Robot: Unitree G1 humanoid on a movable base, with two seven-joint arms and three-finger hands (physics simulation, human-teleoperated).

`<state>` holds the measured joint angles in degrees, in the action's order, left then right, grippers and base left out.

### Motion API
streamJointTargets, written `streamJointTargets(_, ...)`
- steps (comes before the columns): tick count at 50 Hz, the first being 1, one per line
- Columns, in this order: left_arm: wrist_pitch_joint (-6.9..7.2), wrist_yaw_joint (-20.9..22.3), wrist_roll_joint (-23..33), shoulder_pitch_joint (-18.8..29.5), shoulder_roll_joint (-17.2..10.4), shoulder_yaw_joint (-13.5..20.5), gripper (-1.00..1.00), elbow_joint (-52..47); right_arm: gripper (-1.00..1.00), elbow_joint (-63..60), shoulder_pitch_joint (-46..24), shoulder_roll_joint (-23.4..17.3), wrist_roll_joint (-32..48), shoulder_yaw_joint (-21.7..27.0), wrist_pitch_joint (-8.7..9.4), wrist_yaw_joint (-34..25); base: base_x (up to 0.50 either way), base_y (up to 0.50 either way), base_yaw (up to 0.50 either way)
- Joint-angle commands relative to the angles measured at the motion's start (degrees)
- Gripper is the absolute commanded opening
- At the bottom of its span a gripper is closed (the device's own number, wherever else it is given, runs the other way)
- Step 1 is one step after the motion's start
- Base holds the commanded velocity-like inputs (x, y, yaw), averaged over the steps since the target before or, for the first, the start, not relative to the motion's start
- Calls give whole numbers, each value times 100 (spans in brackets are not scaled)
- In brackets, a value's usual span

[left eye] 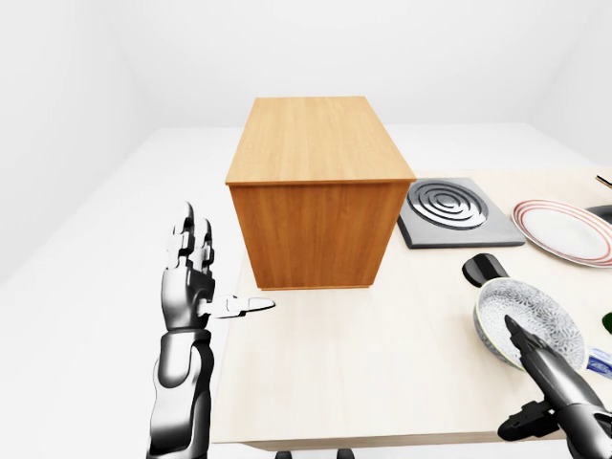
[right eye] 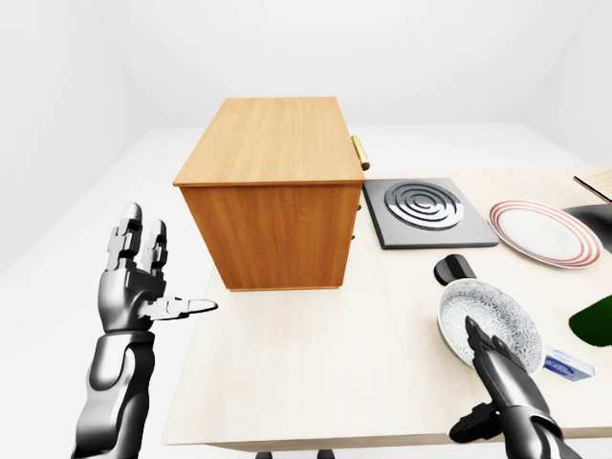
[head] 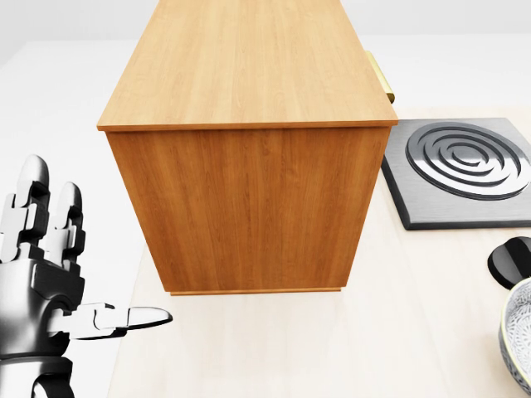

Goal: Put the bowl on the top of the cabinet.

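The bowl point(left eye: 532, 318), white with a grey speckled inside, sits on the light wooden table point(left eye: 354, 373) at the lower right; the head view shows only its rim point(head: 519, 336). The wooden cabinet point(left eye: 316, 191) stands on the table left of centre, and its flat top point(left eye: 314, 138) is bare. My right hand point(left eye: 524, 381) is open at the bowl's near rim, with long fingers point(left eye: 535, 359) reaching over the bowl and the thumb below and outside it. My left hand point(left eye: 226, 268) is open and empty, raised upright beside the table's left edge, level with the cabinet's base.
A grey hob plate with ring burner point(left eye: 451, 210) lies right of the cabinet. A red-rimmed plate point(left eye: 564, 230) lies farther right. A black knob-like thing point(left eye: 484, 269) sits just above the bowl. A green thing point(right eye: 597, 319) and a small packet point(right eye: 567, 363) lie at the right edge.
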<state>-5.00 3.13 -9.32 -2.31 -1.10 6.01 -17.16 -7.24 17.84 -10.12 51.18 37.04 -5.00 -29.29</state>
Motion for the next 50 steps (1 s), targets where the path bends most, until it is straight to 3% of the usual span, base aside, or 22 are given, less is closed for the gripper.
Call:
streamJointTargets(1, 0, -8, 8, -5, 1, -4, 100, -44, 100, 328, -2, -175, 478, -134, 0, -63, 0, 0, 0)
streamJointTargets(9, 0, -7, -2, 16, -5, 7, 100, -30, 100, 291, -8, -209, 537, -187, 0, -166, 0, 0, 0)
streamJointTargets(10, 0, -15, -1, 13, -6, 6, 100, -60, 40, 295, -11, -209, 549, -190, 0, -160, 0, 0, 0)
streamJointTargets(12, 0, -6, -3, 16, -5, 11, 100, -31, -100, 342, -12, -226, 580, -196, 0, -125, 0, 0, 0)
streamJointTargets(34, 0, -6, 1, 12, -1, 4, 100, -2, -100, 25, -113, -260, 388, -15, 0, -408, 0, 0, 0)
streamJointTargets(36, 0, -2, 1, 8, -1, 2, 100, 8, -100, -646, -417, -480, -146, 273, 0, -1062, 0, 0, 0)
streamJointTargets(44, 0, -6, -2, 3, 0, -2, 100, -27, -100, -1862, -1160, -1037, -1080, 750, 0, -1071, 0, 0, 0)
streamJointTargets(50, 0, -6, -2, 3, 0, -1, 100, -28, -100, -1874, -1181, -1035, -1087, 765, 0, -1071, 0, 0, 0)
